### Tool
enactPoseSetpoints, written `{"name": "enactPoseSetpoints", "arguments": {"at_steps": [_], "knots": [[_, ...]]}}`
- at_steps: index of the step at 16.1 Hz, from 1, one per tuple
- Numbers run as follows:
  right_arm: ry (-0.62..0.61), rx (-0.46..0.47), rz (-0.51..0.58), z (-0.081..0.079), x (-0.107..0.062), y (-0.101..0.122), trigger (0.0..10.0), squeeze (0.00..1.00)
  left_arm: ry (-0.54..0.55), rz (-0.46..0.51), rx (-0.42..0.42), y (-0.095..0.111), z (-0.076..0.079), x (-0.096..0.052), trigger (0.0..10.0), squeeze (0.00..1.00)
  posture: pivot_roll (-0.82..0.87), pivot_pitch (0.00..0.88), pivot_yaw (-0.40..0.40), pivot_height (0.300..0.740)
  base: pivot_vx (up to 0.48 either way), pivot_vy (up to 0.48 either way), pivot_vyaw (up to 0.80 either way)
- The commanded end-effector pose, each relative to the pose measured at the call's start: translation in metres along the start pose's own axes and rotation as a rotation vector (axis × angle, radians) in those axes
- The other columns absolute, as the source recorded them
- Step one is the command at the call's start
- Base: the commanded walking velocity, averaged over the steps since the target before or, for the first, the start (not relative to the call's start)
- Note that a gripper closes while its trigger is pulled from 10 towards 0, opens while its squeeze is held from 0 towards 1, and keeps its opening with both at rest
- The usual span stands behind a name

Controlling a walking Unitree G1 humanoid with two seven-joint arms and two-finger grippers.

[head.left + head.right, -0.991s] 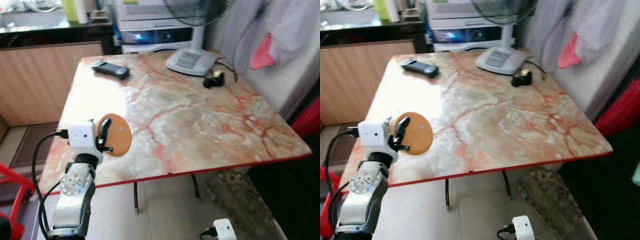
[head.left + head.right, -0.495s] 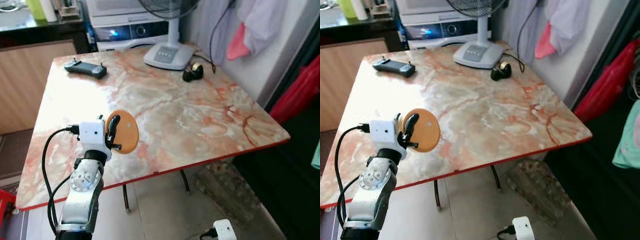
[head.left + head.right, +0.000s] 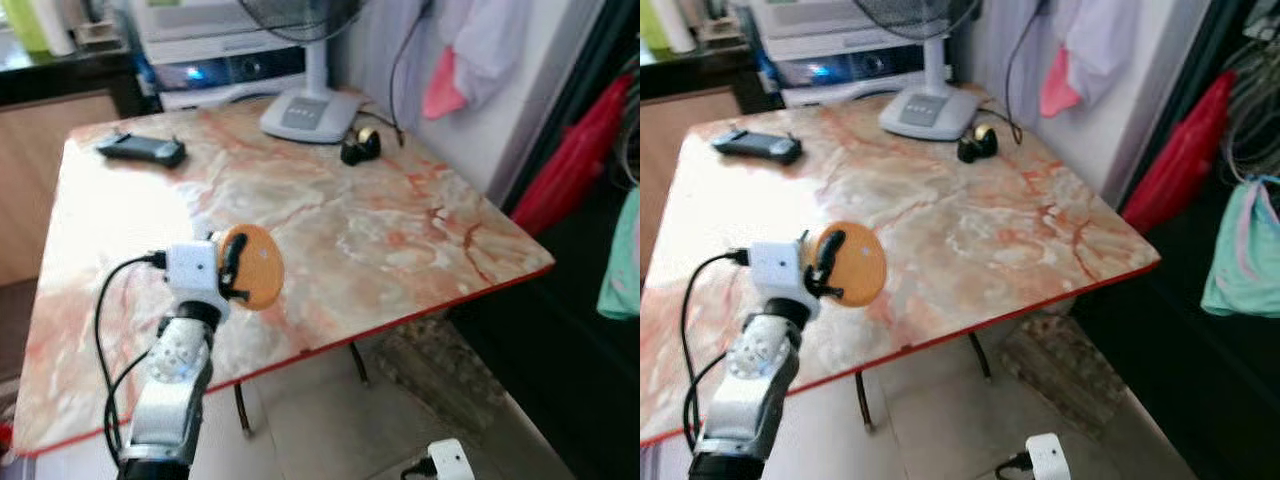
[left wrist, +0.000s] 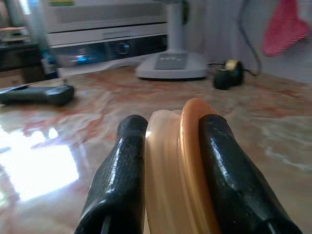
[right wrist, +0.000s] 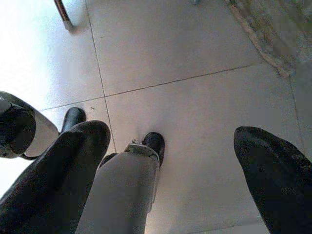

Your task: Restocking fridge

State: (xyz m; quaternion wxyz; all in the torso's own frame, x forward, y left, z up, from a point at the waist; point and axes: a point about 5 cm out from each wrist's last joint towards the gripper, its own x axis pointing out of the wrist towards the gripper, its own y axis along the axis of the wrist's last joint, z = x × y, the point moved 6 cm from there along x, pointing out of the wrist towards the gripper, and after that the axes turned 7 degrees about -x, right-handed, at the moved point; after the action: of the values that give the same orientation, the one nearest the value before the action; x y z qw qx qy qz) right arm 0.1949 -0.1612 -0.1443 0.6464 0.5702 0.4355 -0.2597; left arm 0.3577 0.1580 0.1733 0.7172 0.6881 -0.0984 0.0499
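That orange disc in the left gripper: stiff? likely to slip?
Probably stiff: the orange disc keeps its flat round shape, clamped on edge in the left gripper above the marble table. It looks thin and light for its width. Its surface seems smooth and the fingers grip only near the rim, so it might pivot or slip.

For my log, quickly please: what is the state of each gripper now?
Left gripper: closed on a round orange plastic lid, above the marble table.
Right gripper: open, holding nothing.

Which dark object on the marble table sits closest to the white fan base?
The small black tape dispenser, right beside the white fan base; the flat black controller lies far off toward the table's left edge.
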Motion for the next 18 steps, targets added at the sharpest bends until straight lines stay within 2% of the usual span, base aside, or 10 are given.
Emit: {"name": "enactPoseSetpoints", "arguments": {"at_steps": [1,8,11,18], "knots": [[0.008,0.000,-0.007,-0.003,0.000,-0.002,10.0,0.00,-0.005,0.020,0.009,0.005,0.001,0.002,10.0,0.00,0.05,0.000,-0.005,0.740,0.000,0.000,-0.80],[0.006,0.003,-0.006,-0.001,0.000,-0.001,10.0,0.00,-0.028,0.012,-0.007,0.003,0.008,0.003,10.0,0.00,0.05,0.000,-0.017,0.740,0.000,0.000,-0.80],[0.007,0.002,-0.006,-0.001,0.000,-0.001,10.0,0.00,-0.034,0.020,-0.016,0.004,0.010,0.003,10.0,0.00,0.05,0.000,-0.018,0.740,0.000,0.390,-0.80],[0.009,0.002,-0.005,-0.001,0.000,-0.001,10.0,0.00,-0.059,0.030,-0.025,0.006,0.017,0.003,10.0,0.00,0.05,0.000,-0.019,0.740,0.000,0.000,-0.80]]}}
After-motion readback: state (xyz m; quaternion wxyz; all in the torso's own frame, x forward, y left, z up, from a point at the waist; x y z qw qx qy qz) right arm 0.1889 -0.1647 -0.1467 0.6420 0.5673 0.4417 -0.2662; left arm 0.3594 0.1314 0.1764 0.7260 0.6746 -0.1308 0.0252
